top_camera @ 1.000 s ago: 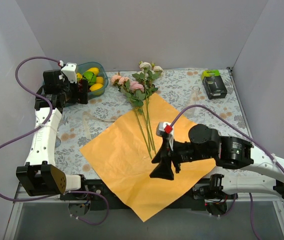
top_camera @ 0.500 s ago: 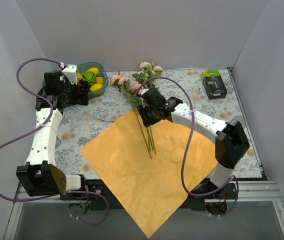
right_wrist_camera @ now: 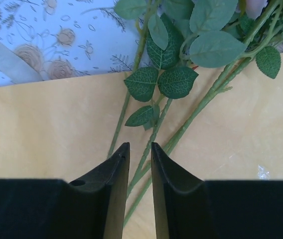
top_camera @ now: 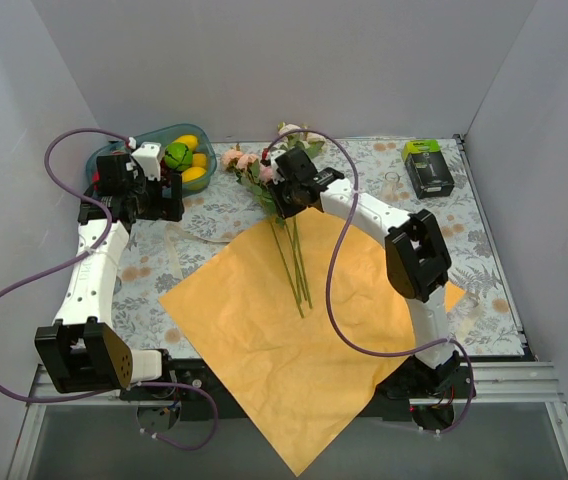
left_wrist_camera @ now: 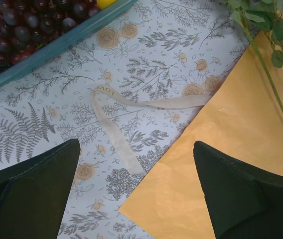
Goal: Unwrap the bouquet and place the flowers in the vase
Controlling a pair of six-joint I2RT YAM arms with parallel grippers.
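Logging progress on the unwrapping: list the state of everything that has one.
orange paper wrapper: unfolded, spread flat.
ribbon: untied, lying loose.
flowers: unwrapped, stems lying on the wrapper.
vase: holds no flowers.
left gripper: open, empty.
right gripper: narrowly open over a stem.

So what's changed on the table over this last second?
The right arm swung from over the near part of the orange paper out to the flowers, and the right fingers have narrowed around the stems without pinching them yet. The left arm shifted slightly, the left fingers wide apart. The flowers and the ribbon lie as before.
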